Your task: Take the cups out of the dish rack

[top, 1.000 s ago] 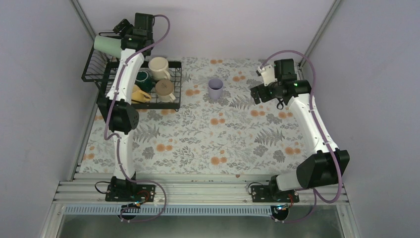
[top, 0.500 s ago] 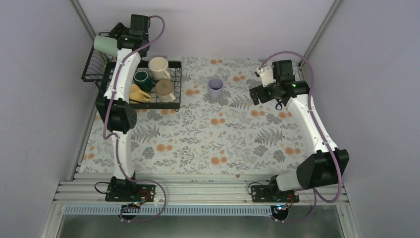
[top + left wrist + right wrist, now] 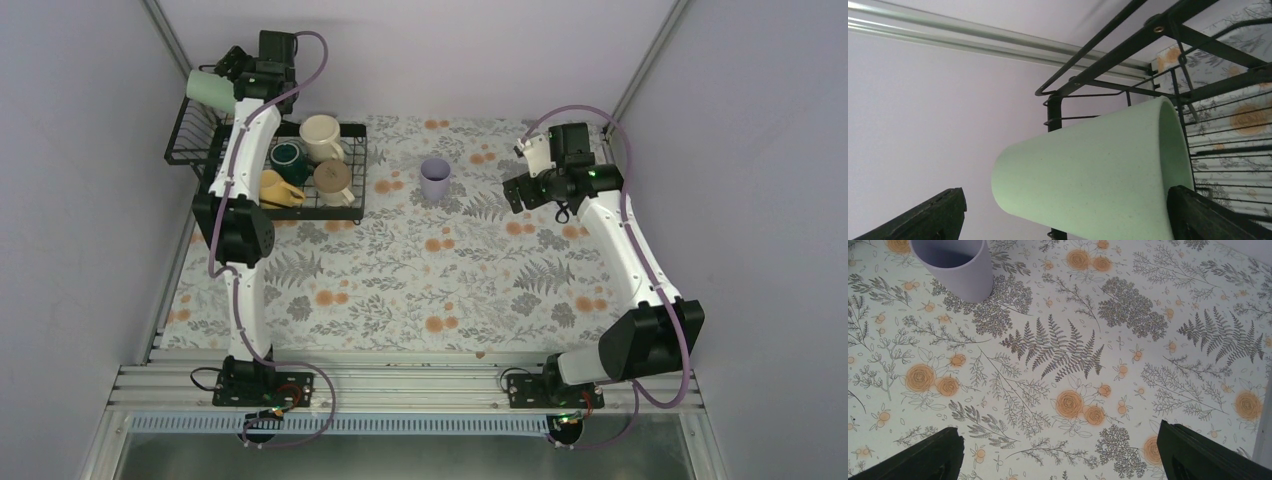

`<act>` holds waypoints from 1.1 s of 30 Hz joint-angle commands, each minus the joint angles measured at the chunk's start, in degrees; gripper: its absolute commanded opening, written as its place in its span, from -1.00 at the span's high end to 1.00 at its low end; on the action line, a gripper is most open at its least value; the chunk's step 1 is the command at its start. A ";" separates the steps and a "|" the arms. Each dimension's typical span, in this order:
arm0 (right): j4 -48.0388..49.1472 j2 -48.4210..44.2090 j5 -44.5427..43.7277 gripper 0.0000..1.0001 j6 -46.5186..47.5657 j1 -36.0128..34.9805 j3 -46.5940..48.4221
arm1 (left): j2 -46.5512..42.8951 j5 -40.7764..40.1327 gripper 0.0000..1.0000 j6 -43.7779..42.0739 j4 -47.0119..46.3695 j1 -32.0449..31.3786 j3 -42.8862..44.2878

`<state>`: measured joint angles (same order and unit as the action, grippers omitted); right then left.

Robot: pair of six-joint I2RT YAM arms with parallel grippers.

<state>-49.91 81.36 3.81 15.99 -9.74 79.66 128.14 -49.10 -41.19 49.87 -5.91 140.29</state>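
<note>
A mint-green cup [image 3: 209,88] lies on its side in the raised basket of the black wire dish rack [image 3: 357,172]. My left gripper [image 3: 229,76] is open around it. In the left wrist view the cup [image 3: 1093,175] fills the gap between the fingers, and the left finger [image 3: 923,217] stands clear of it. A cream mug [image 3: 321,135], a dark teal mug [image 3: 290,155], a yellow mug [image 3: 279,189] and a beige mug [image 3: 333,178] sit on the flat tray. A lavender cup [image 3: 435,179] stands on the table. My right gripper [image 3: 517,190] is open and empty to its right.
The rack's wires [image 3: 1108,70] and the back-left corner post [image 3: 170,40] close in around my left gripper. The lavender cup [image 3: 954,266] shows at the top left of the right wrist view, over the floral tablecloth [image 3: 1073,355].
My left gripper has moved a little to the left and slightly toward the front along the mint-green cup. The right arm has shifted only slightly.
</note>
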 commanded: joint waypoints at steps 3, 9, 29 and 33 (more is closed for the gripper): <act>1.28 -0.21 -0.30 -1.00 -0.71 -0.74 0.11 | 2.47 -1.92 -0.85 -0.93 -2.75 1.25 -0.95; 1.50 -0.67 0.05 -1.00 -0.67 -0.75 -0.59 | 1.93 -0.80 -0.29 -0.25 -2.75 1.25 -1.45; 1.26 -2.45 0.24 -1.00 -0.56 -0.87 -1.69 | -2.82 -2.10 0.81 -0.82 -6.71 0.43 -5.95; 1.13 -2.75 0.40 -1.00 -0.60 -0.84 -1.60 | -4.83 -2.51 0.92 -0.98 -6.66 -0.90 -5.99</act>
<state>-49.69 80.29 3.90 16.01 -10.11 78.56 125.86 -52.45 -43.07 41.39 -5.89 135.46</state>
